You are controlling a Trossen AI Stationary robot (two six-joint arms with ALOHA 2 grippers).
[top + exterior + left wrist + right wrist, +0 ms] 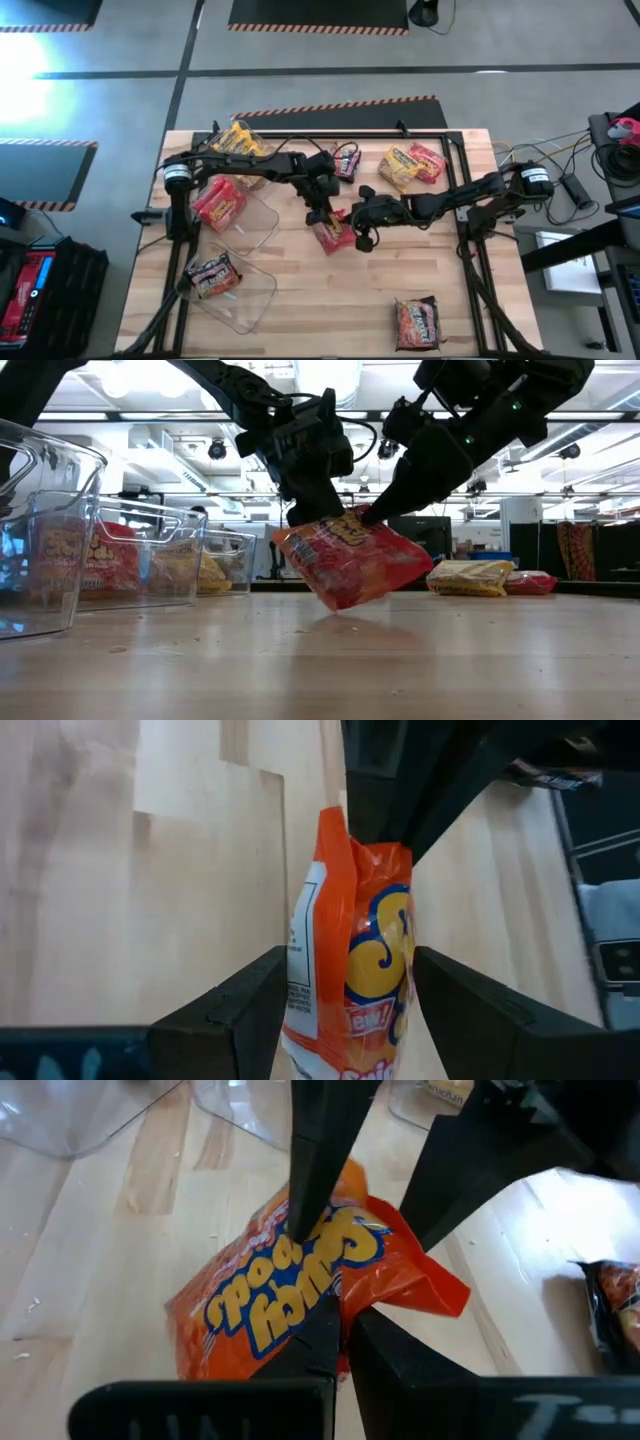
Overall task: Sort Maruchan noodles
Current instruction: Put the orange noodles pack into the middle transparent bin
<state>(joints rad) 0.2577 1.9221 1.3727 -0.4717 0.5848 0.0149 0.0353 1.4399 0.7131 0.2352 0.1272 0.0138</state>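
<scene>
Orange noodle packet (pixel 352 565) pinched by right claw (pixel 340 1320), left claw (pixel 345 1010) parted around it

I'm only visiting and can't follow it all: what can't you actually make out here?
- High view: the orange crinkly noodle packet's top edge is hidden under both grippers.
- Left wrist view: its lower end is cut off by the picture's edge.
- Low view: packets inside the clear plastic bins blur behind glare.

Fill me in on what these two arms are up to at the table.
Both arms meet at mid-table over one orange noodle packet. The right gripper is shut on its edge and holds it tilted just above the wood, while the left gripper stands open with a finger on each side of it, like a handover. Three clear bins on the left already hold packets; other packets lie loose on the table.
</scene>
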